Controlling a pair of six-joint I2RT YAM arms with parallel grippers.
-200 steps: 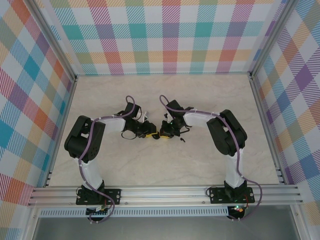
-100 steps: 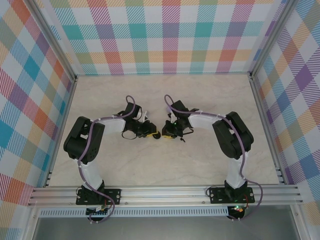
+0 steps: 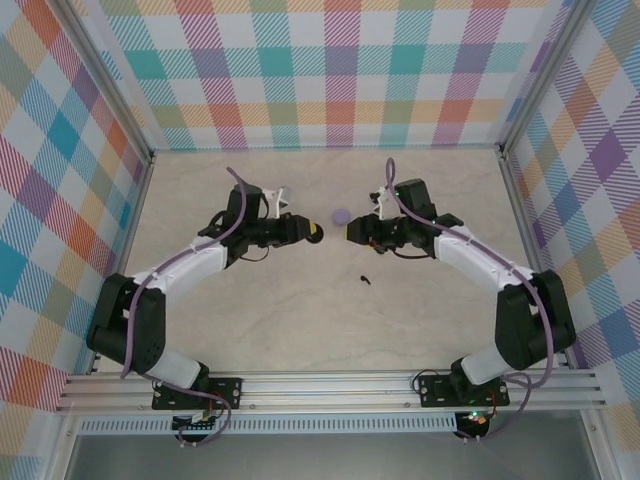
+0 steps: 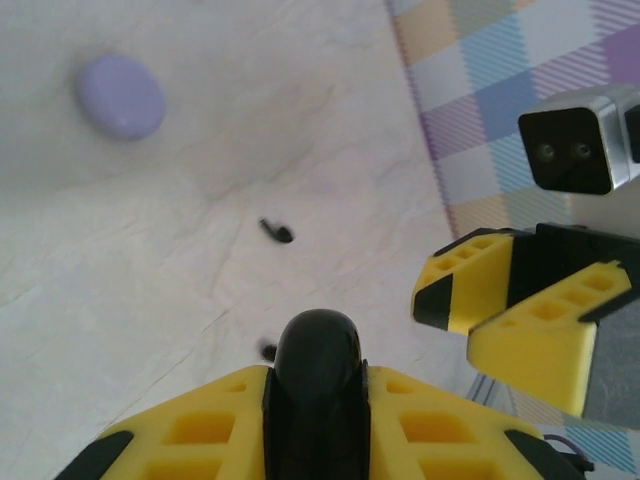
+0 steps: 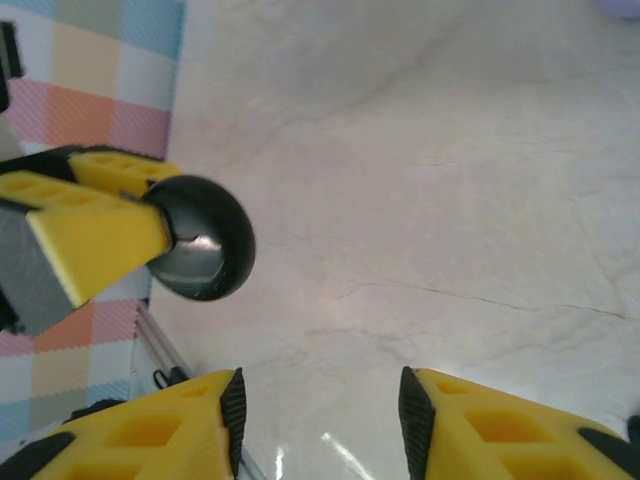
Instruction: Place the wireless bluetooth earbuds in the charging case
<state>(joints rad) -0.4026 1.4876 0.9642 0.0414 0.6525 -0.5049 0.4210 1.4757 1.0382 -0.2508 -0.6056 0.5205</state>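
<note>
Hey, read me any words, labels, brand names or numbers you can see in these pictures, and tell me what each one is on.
No readable text anywhere.
The black case held in the left gripper, the lilac case on the table and the plaid walls show no lettering.
The small electronics by the arm bases are too small to read.
</note>
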